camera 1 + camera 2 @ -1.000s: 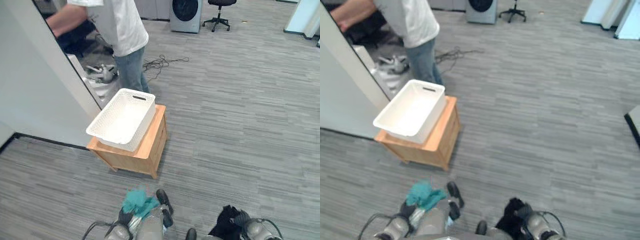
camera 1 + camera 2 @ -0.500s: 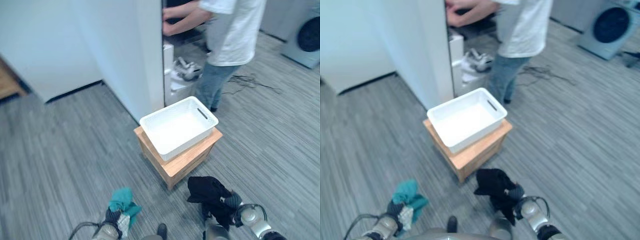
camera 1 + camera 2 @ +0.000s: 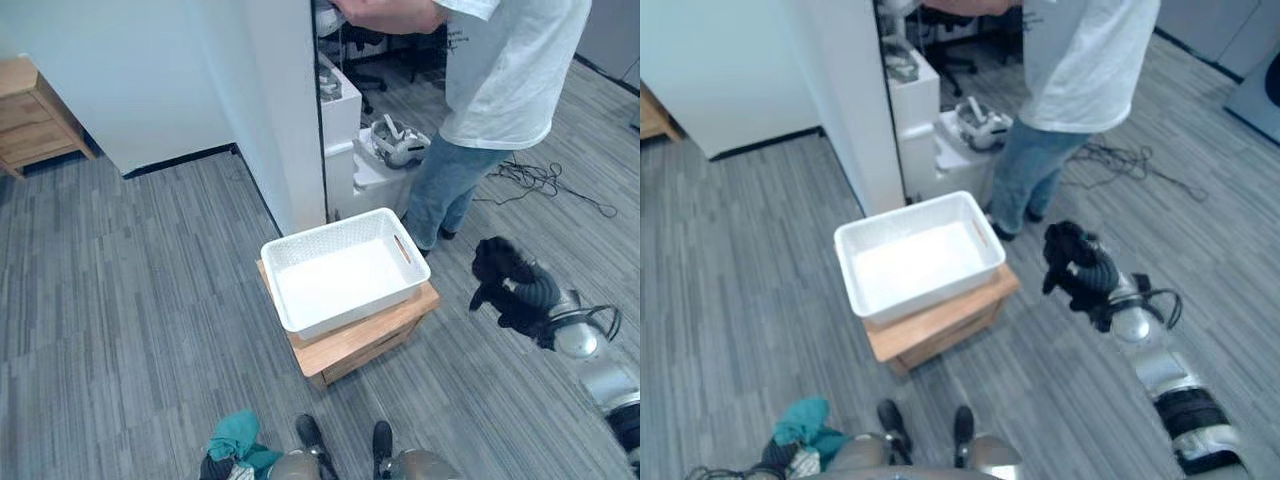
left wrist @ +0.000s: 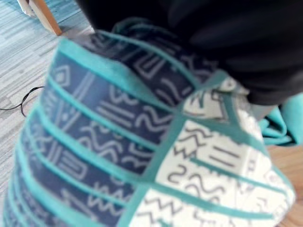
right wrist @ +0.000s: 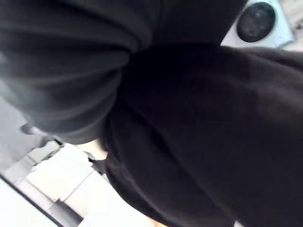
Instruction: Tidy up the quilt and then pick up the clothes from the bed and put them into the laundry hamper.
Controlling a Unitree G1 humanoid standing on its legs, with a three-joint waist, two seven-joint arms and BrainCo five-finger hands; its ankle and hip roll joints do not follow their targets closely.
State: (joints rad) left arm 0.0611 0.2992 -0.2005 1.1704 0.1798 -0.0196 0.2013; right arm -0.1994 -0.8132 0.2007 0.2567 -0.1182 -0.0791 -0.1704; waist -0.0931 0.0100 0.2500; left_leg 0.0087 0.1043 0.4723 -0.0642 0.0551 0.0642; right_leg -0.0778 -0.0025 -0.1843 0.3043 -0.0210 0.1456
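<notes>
We had the black garment [image 3: 500,268] bunched round our right hand [image 3: 535,292], out at about three o'clock from the white hamper [image 3: 345,268], raised off the floor and well apart from the rim. In the right wrist view dark cloth covered everything near the hand, so we could not tell how the fingers sat on it. Our left hand [image 3: 218,467] hung low at six o'clock with the teal patterned garment [image 4: 118,123] draped over it; there too we could not tell the grip. The hamper sat empty on the small wooden stand [image 3: 372,336], with a person [image 3: 490,90] standing at its one o'clock. To drop well, we judged we should carry the right hand inward until the cloth hung above the hamper's middle, then let go, keeping clear of the person.
</notes>
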